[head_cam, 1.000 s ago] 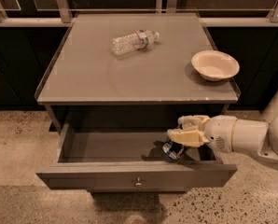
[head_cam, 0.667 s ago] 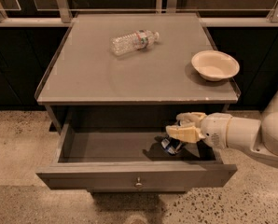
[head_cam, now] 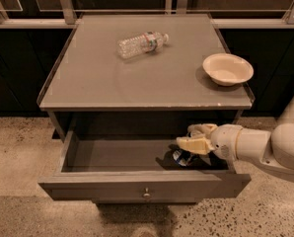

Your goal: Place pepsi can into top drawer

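Observation:
The top drawer point(head_cam: 102, 187) is pulled open, with a small round knob at the centre of its flat grey front. The pepsi can point(head_cam: 179, 157), dark blue with white marks, is inside the drawer at the right side. My gripper point(head_cam: 193, 137) reaches in from the right and holds the can, just starting to open. Its two beige fingers are still closed around the can, which is partly hidden by them. The white arm runs off to the right edge.
On the grey cabinet top point(head_cam: 112, 83) lie a clear plastic water bottle point(head_cam: 142, 43) at the back middle and a cream bowl point(head_cam: 228, 68) at the right. Dark cabinets stand behind, and speckled floor lies in front.
My gripper has shifted slightly to the left inside the drawer. The can has moved down with the gripper, between the fingers.

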`<state>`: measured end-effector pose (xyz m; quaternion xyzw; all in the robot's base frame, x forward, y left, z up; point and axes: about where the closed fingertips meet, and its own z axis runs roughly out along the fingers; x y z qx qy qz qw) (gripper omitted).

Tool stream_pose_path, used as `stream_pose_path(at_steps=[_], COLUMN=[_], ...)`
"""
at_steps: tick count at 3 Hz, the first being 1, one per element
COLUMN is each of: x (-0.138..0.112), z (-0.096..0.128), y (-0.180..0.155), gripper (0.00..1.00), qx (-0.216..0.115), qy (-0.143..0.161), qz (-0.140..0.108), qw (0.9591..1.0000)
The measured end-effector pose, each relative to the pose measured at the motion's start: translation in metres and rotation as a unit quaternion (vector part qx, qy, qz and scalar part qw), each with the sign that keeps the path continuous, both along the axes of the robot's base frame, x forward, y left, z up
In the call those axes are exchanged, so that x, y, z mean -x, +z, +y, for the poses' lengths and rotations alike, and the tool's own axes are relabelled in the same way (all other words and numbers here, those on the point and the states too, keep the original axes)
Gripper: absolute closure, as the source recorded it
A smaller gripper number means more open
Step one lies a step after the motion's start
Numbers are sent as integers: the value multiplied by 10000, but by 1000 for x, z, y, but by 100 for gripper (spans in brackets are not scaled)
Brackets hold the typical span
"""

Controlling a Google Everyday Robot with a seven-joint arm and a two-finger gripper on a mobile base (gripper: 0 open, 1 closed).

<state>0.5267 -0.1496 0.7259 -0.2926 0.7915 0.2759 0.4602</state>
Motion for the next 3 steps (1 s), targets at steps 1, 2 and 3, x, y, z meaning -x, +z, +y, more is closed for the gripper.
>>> stream_pose_path(at_steps=[1,2,3], x=[0,0,0], z=[0,0,0], y=[0,0,0], gripper=[82,58,36], qx=[3,2,2], qy=[-3,-2,-2], qz=[3,3,3], qw=[10000,10000,10000])
